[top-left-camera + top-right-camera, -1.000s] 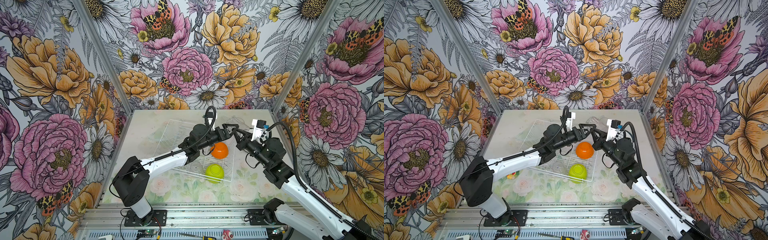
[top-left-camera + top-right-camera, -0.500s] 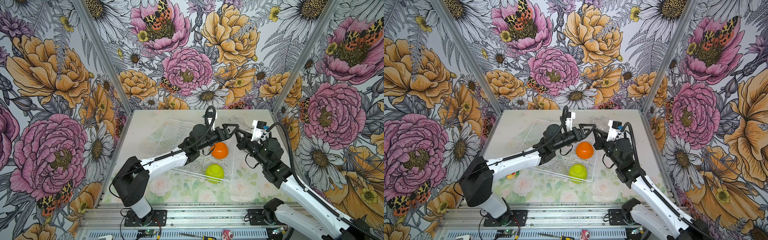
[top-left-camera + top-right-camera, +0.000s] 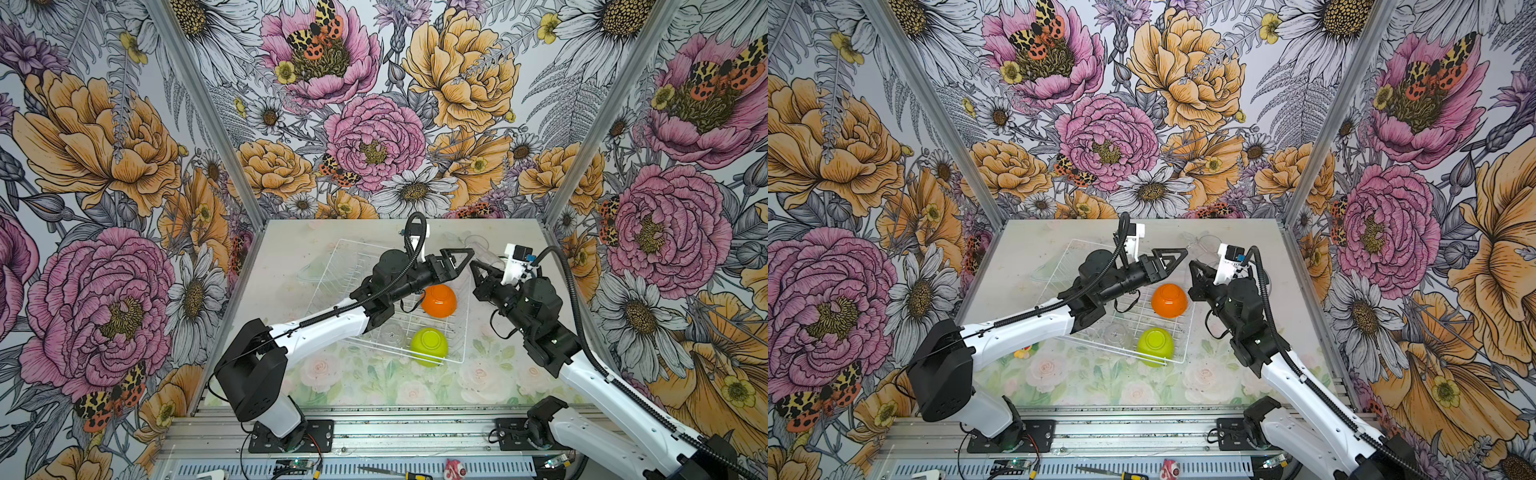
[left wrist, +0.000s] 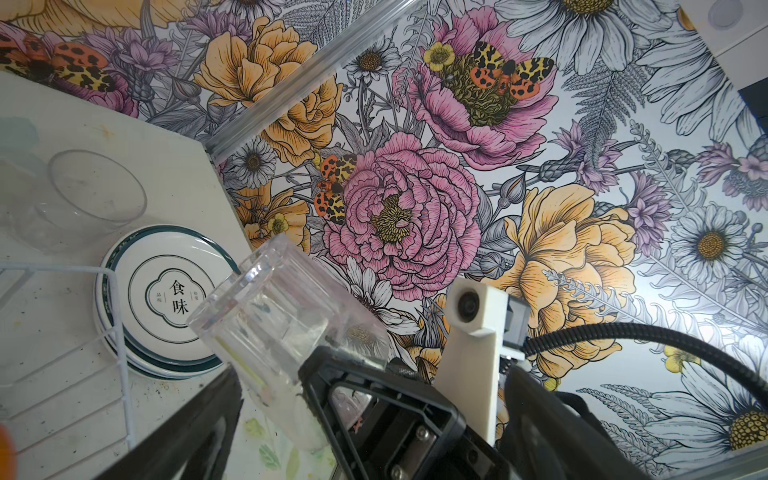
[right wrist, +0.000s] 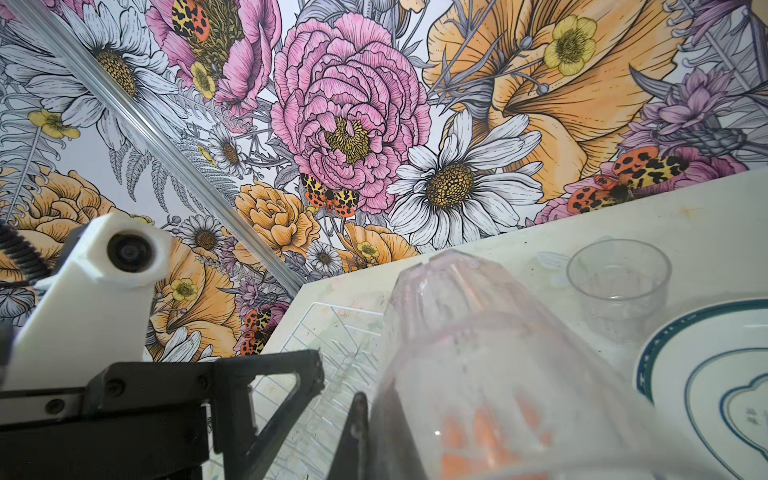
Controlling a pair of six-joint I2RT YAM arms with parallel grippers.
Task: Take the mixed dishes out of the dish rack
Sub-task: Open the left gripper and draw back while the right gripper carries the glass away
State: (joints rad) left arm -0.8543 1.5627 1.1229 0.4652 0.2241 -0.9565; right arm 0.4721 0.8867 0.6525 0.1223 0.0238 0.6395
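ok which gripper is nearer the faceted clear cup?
Right. The right gripper is shut on the wall of the faceted clear cup, holding it. The left gripper is open, with its jaws spread either side of the cup, not gripping it.

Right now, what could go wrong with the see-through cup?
1. The right pincer pinches the clear cup only at one end, tilted; it might slip and drop near the plates.
2. The open left pincer sits very close; the two pincers could bump as they part.
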